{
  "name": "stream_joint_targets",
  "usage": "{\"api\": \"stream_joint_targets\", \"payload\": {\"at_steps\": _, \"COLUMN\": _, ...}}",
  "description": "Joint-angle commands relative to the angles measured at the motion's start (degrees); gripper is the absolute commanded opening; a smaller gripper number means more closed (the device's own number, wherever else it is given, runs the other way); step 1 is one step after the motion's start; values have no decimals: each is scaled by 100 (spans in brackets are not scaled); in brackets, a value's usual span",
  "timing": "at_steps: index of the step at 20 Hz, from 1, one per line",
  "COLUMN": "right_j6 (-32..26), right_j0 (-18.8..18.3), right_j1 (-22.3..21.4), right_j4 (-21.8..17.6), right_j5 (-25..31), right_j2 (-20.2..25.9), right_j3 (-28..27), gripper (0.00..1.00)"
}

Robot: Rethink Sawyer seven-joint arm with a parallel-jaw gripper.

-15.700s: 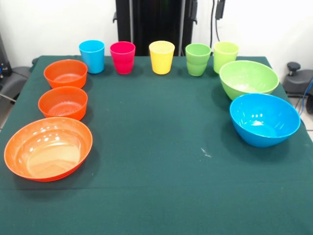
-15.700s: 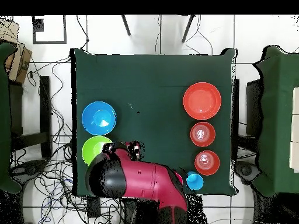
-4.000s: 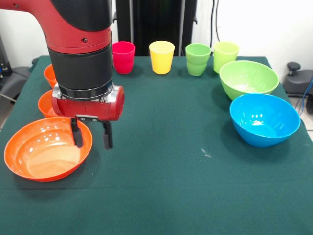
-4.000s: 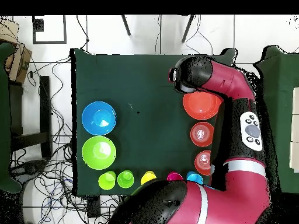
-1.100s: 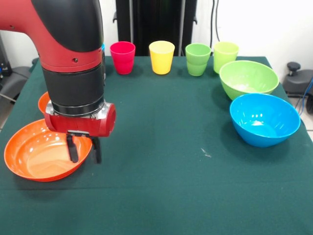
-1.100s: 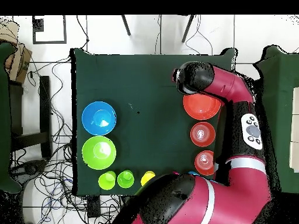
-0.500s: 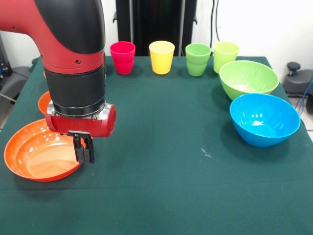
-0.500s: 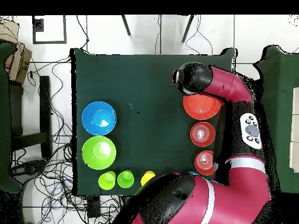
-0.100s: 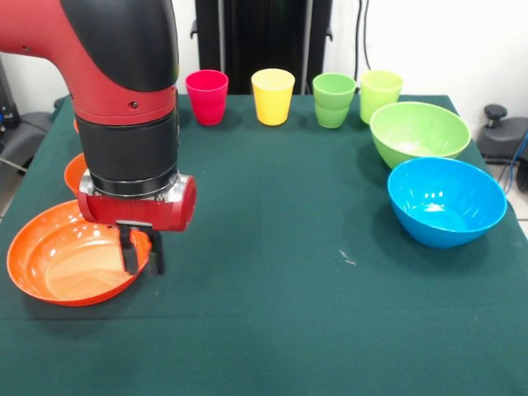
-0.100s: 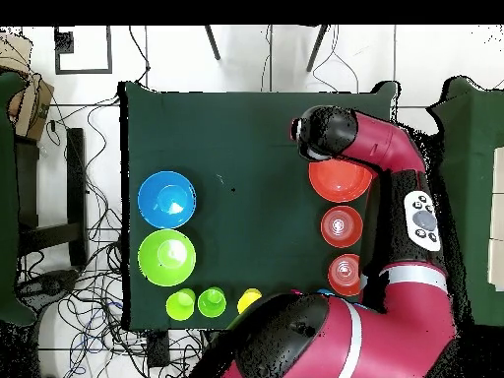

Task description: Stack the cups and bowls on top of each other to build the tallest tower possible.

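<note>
A green-covered counter [image 9: 280,272] carries a row of cups at its far edge and bowls at both sides. The hand [image 9: 139,252] is seen pinching the rim of the wide orange bowl [image 9: 58,264] on the side toward the table's middle, fingers narrowly parted around it. No tower is built yet; a firm lift toward the centre seems called for next

No text, label, brand, number or sign can be read in either view, neither on the cups, the bowls, the arm nor the green surface.
</note>
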Motion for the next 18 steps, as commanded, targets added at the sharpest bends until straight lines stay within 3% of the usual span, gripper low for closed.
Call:
{"api": "stream_joint_targets", "payload": {"at_steps": 1, "right_j6": -849, "right_j0": 14, "right_j1": -23, "right_j4": -529, "right_j5": -262, "right_j2": 521, "right_j3": 220, "gripper": 100}}
{"api": "stream_joint_targets", "payload": {"at_steps": 12, "right_j6": -800, "right_j0": 50, "right_j1": 21, "right_j4": -494, "right_j5": 16, "right_j2": 458, "right_j3": 160, "gripper": 100}}
{"api": "stream_joint_targets", "payload": {"at_steps": 18, "right_j6": -765, "right_j0": -95, "right_j1": -126, "right_j4": -542, "right_j5": -303, "right_j2": 437, "right_j3": 666, "gripper": 100}}
